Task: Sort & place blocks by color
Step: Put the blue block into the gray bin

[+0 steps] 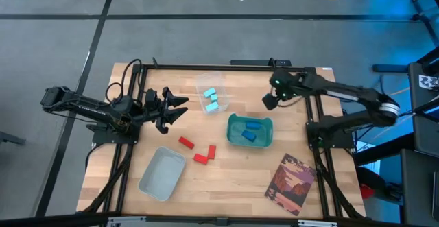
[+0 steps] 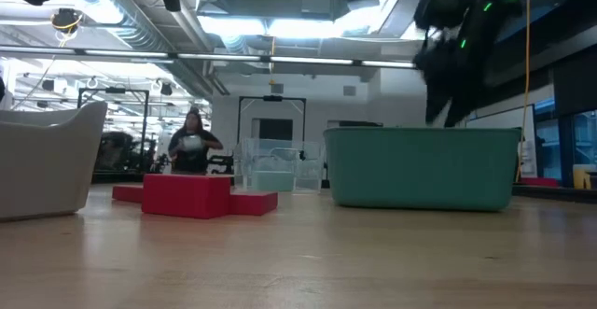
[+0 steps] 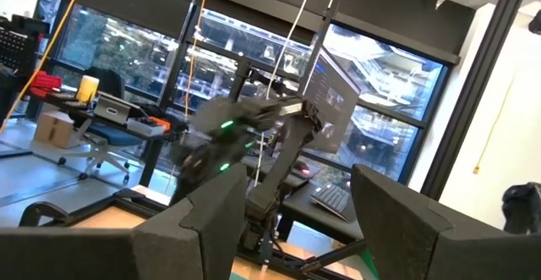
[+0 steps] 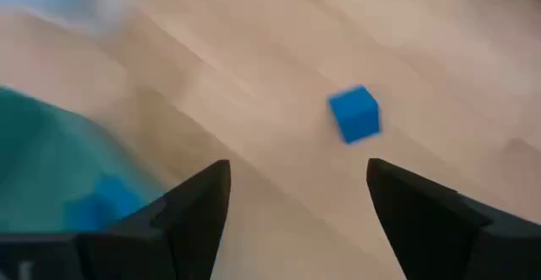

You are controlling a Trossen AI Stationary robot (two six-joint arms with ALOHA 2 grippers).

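Three red blocks [image 1: 199, 151] lie on the wood near the table's middle. Light cyan blocks [image 1: 211, 98] sit in a clear tray [image 1: 206, 83] at the far side. Darker blue blocks [image 1: 252, 131] lie in the teal bin [image 1: 233, 139]. One more blue block [image 4: 353, 113] rests on the bare table beside the bin. My right gripper [image 4: 296, 200] is open above the table and points down, with this block ahead of its fingertips. My left gripper [image 1: 184, 108] waits open and raised at the table's left, touching nothing.
A grey tray [image 1: 162, 174] stands at the near left. A picture book [image 1: 291, 175] lies at the near right. In the low view a person [image 2: 191, 143] stands far behind the table. Bare wood lies between the red blocks and the teal bin.
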